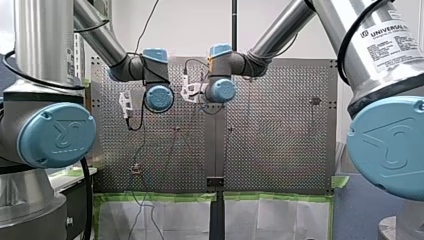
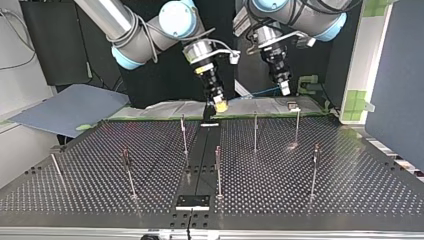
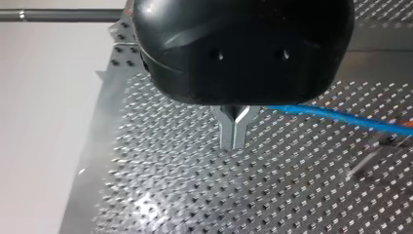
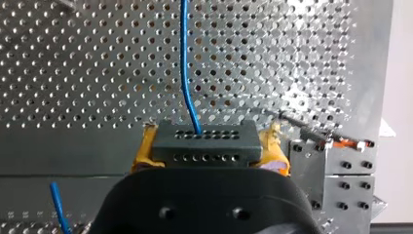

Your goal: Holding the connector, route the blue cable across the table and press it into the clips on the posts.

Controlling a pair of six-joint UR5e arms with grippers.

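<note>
My right gripper [image 4: 209, 146] pinches the dark, hole-dotted connector [image 4: 204, 153] between yellow pads [image 4: 144, 152]; the thin blue cable [image 4: 185, 73] curves ahead. My left gripper [image 3: 234, 139]: metal fingers [image 3: 228, 130] pressed together.

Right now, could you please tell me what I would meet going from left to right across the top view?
Blue-grey sheet, my right gripper, a thin post, my left gripper, another post, green-taped white panel.

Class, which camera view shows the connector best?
The right wrist view: the dark connector sits clamped between my right gripper's yellow-padded jaws, with the blue cable leaving it. The top view shows at most a small dark shape at that gripper; the front and left wrist views do not show it.
</note>
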